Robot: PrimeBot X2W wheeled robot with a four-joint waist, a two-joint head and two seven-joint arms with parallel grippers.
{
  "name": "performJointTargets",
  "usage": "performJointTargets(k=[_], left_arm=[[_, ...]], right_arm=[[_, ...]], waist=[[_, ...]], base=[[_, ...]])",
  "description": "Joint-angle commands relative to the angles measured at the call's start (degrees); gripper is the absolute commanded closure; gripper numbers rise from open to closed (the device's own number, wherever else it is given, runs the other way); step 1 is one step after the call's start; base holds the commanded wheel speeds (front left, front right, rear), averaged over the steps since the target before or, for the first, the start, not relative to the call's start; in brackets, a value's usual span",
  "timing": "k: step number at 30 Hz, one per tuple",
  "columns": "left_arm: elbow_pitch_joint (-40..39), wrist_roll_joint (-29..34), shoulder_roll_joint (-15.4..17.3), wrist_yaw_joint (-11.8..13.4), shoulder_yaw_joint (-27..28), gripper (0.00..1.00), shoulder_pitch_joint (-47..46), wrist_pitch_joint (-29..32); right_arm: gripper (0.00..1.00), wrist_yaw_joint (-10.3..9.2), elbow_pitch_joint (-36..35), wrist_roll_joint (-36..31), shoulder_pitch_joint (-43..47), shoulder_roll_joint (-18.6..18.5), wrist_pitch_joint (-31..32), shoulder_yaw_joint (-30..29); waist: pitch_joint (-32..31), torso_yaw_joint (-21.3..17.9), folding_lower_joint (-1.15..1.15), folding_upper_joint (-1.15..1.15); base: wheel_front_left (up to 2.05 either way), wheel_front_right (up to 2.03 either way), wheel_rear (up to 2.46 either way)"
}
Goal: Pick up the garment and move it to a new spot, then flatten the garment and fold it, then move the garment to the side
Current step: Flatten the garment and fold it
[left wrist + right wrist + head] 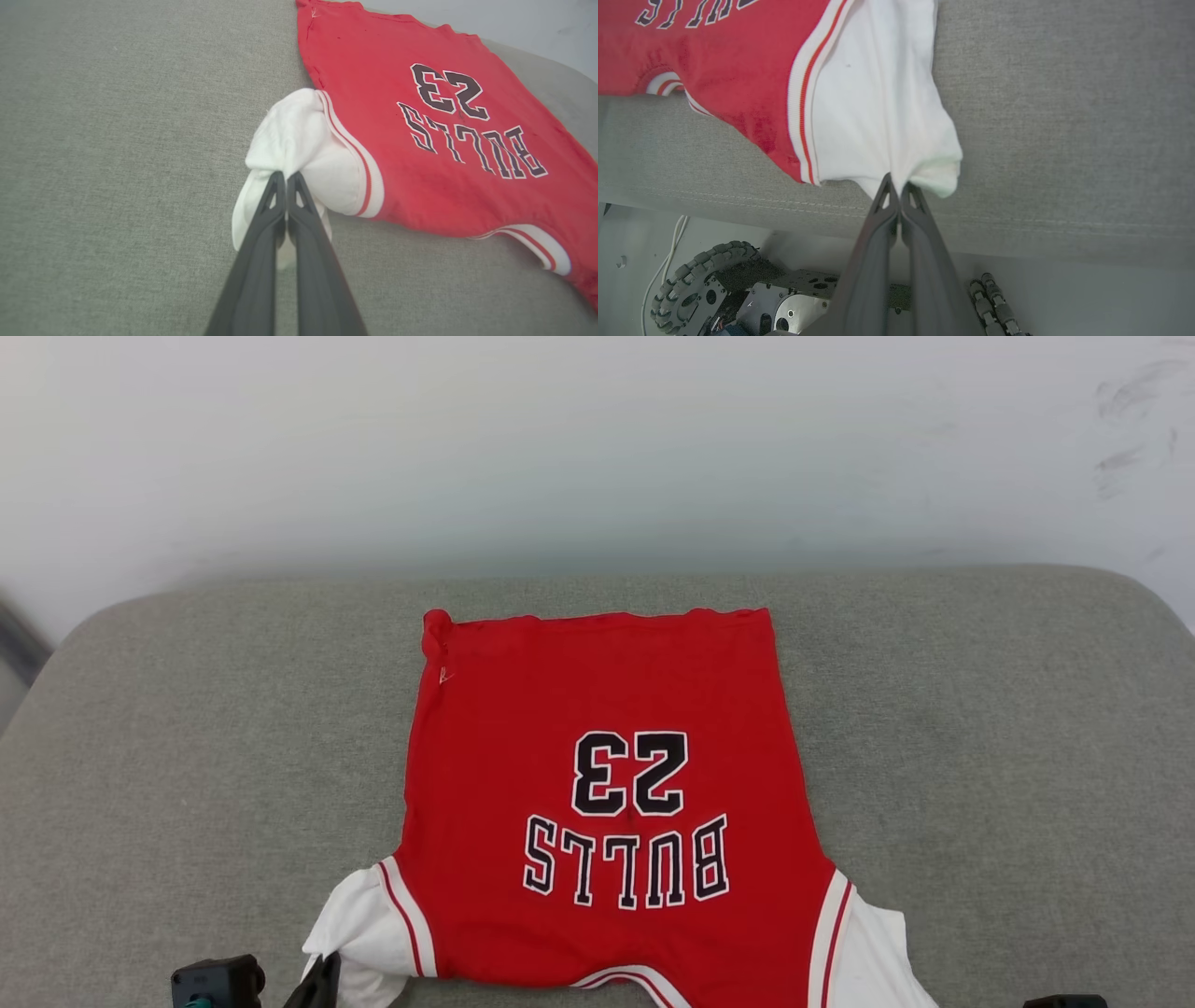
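Evidently clamped left gripper and right gripper on white sleeves of Bulls jersey — likely to spread it flat.

A grey upholstered cushion (rounded corners, stitched edge) stands over a pale floor.

— What do you see of the arms?
— On my feed the left tool has two long dark grey fingers, a triangular cut-out near each tip. The right tool matches.
— And the base?
— I see a wheel ringed with small grey rollers, a silver plate drilled with holes, and a thin white cable.
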Motion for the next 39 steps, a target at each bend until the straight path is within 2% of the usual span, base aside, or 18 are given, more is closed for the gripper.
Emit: performJointTargets(k=[1,2,3,10,16,21,28,32,39], left_arm=[[-0.8,0.4,0.3,0.5,-0.1,1.0,0.6,0.1],[-1.5,0.6,0.3,0.8,-0.1,1.0,0.8,0.0],[-2.0,0.7,-0.1,1.3,0.0,1.0,0.7,-0.3],[-5.4,2.6,-0.4,1.6,-0.9,1.0,-2.5,-0.9],[-8.9,4.6,-0.6,0.6,-1.5,1.0,-8.0,-1.8],[-11.0,6.3,-1.8,-0.9,-2.9,1.0,-13.8,-2.8],[-11.0,7.1,-4.2,-4.1,-5.1,1.0,-21.0,-4.4],[-10.0,7.3,-5.2,-5.9,-5.7,1.0,-24.3,-5.5],[-8.3,8.0,-6.5,-8.6,-7.9,1.0,-28.8,-6.3]], right_arm=[[0.96,-0.02,0.0,-0.2,0.2,0.3,-0.5,-0.3],[0.58,-0.02,0.4,0.1,0.1,0.5,-1.0,-0.5],[0.0,-0.02,0.8,-0.6,-0.4,0.6,-1.9,-0.4],[0.0,-0.02,2.6,1.2,-10.5,-0.4,-11.9,-2.6],[0.0,-0.02,11.1,2.9,-27.3,-1.5,-15.0,-6.3],[0.0,-0.02,22.7,3.5,-45.4,-4.0,-13.1,-7.3],[0.0,-0.02,37.6,0.1,-65.9,-7.4,-5.1,-7.6],[0.0,-0.01,43.9,-1.8,-73.5,-7.9,-0.6,-7.6],[0.0,-0.02,52.0,-6.4,-82.7,-9.2,3.1,-10.1]], waist=[[0.3,0.1,0.02,0.0],[0.4,0.1,0.02,0.0],[0.6,0.2,0.02,0.0],[3.0,1.8,0.02,0.0],[10.2,4.3,0.02,0.0],[17.2,6.9,0.02,0.0],[24.9,11.4,0.02,0.0],[27.7,13.4,0.02,0.0],[31.7,16.4,0.02,0.0]], base=[[0.0,0.0,0.0],[0.0,0.0,0.0],[0.0,0.0,0.0],[0.0,0.0,0.0],[0.0,0.0,0.0],[0.0,0.0,0.0],[0.0,0.0,0.0],[0.0,0.0,0.0],[0.0,0.0,0.0]])
